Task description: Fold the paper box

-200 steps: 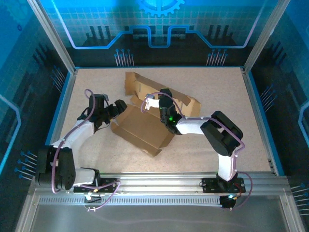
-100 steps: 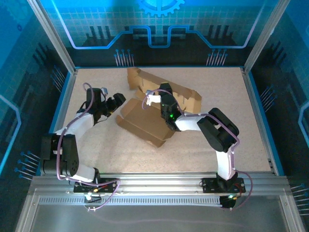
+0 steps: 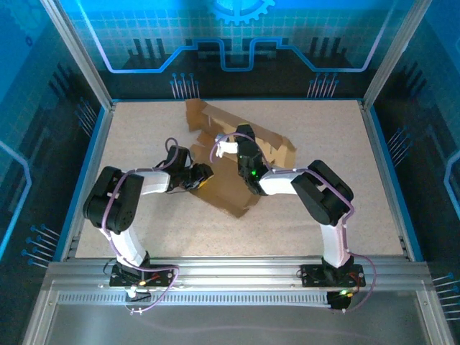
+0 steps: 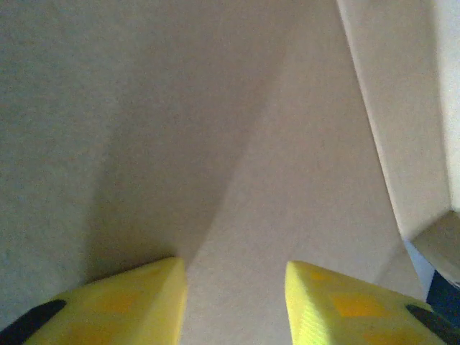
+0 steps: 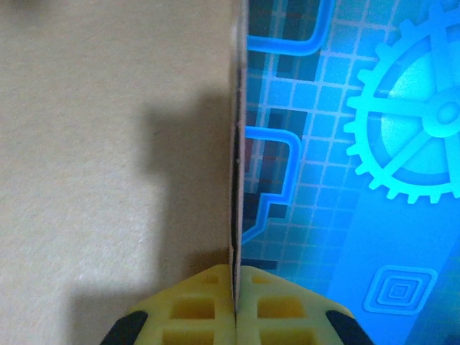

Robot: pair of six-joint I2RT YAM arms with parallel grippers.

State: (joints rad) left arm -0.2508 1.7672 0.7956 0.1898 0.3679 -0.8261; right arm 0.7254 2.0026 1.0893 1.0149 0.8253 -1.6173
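The paper box [image 3: 231, 191] is brown cardboard lying part-folded mid-table, with flaps [image 3: 205, 118] standing up at the back. My left gripper [image 3: 204, 180] reaches in low from the left and sits against the box's left edge. In the left wrist view its yellow fingers [image 4: 136, 295] stand apart, the gripper [image 4: 233, 269] open, with a creased cardboard panel [image 4: 302, 144] right in front of them. My right gripper [image 3: 243, 138] is over the box's middle. In the right wrist view it [image 5: 236, 267] is shut on an upright cardboard wall [image 5: 108, 144] seen edge-on between the pads.
The speckled table [image 3: 144, 230] is bounded by blue side rails and an aluminium rail [image 3: 237, 269] at the near edge. Blue patterned walls [image 3: 237, 43] close off the back. Bare table lies to the right and in front of the box.
My left arm has swung in from the left to the box's left edge, and its jaws have narrowed. The box has shifted slightly toward the back. My right gripper keeps its grip.
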